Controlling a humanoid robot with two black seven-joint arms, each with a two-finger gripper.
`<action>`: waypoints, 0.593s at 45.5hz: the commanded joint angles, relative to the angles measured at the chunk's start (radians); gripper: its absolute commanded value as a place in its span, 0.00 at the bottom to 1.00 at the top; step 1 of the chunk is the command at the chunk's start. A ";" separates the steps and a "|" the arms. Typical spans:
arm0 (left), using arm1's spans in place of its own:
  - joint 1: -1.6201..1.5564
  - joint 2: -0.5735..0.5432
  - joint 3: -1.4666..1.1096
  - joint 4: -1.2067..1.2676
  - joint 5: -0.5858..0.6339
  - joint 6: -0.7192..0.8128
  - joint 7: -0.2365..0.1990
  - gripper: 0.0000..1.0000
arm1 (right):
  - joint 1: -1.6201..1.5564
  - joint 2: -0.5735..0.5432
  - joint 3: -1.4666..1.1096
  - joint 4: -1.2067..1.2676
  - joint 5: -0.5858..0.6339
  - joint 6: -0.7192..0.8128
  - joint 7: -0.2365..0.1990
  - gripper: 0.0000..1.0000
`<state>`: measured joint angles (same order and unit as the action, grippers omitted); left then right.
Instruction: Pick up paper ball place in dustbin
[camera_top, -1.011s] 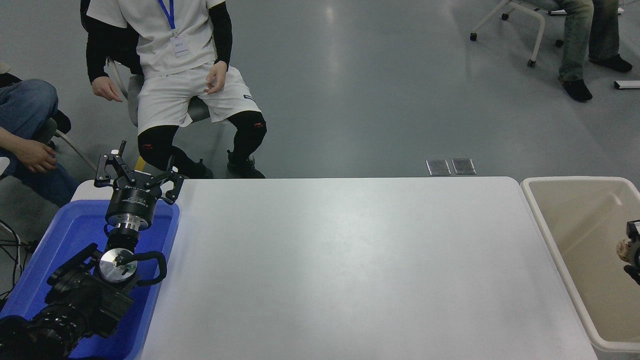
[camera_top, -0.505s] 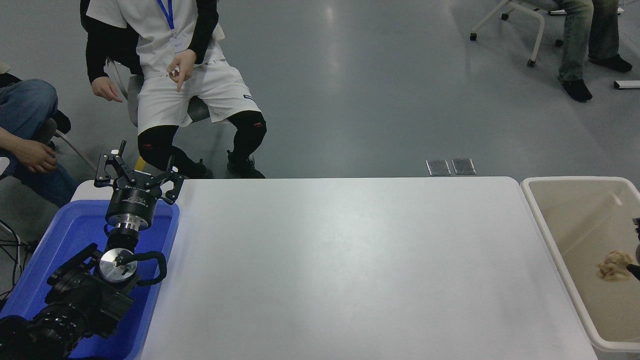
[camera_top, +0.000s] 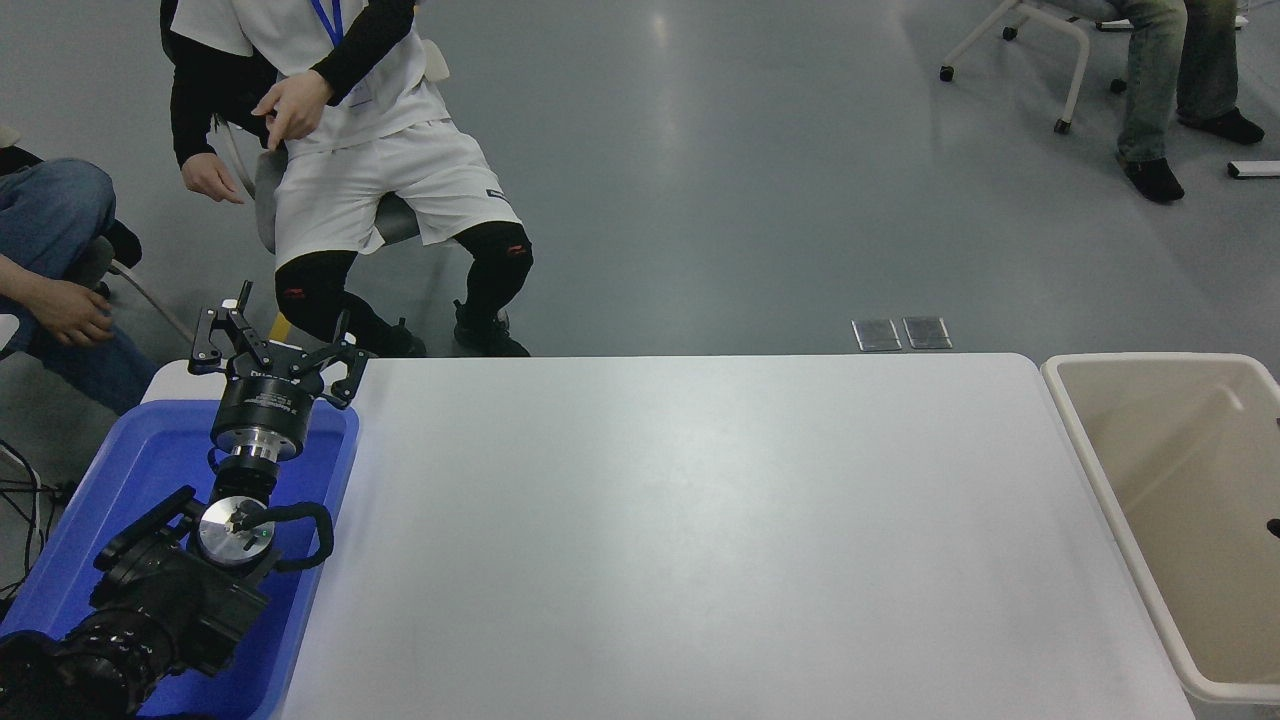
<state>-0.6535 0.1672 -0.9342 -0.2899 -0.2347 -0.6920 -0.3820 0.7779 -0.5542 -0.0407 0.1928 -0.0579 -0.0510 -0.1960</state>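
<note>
Left tool (camera_top: 268, 340) spread over blue tub (camera_top: 120, 480); dustbin (camera_top: 1110, 470) beside table edge.

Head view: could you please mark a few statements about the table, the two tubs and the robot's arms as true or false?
1. The left gripper is open, over the far end of the blue tub. True.
2. A paper ball lies on the white table. False: none shows there.
3. The dustbin stands at the table's right end. True.
4. The blue tub is right of the table. False: it is at the left.
5. The right arm reaches over the table's middle. False: only a black tip shows at the right edge, over the dustbin.
</note>
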 joint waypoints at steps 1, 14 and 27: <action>0.000 0.000 0.000 0.000 0.000 0.000 0.000 0.99 | 0.021 -0.059 0.195 0.109 0.000 0.005 0.000 1.00; 0.000 0.000 0.000 0.000 0.000 0.000 0.000 0.99 | -0.018 -0.061 0.649 0.352 0.004 0.013 0.000 1.00; 0.000 0.000 0.000 0.000 0.000 0.000 0.000 0.99 | -0.098 -0.023 0.877 0.462 0.020 0.020 0.009 1.00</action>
<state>-0.6535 0.1673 -0.9342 -0.2898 -0.2348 -0.6919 -0.3820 0.7296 -0.6075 0.6189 0.5633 -0.0520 -0.0350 -0.1963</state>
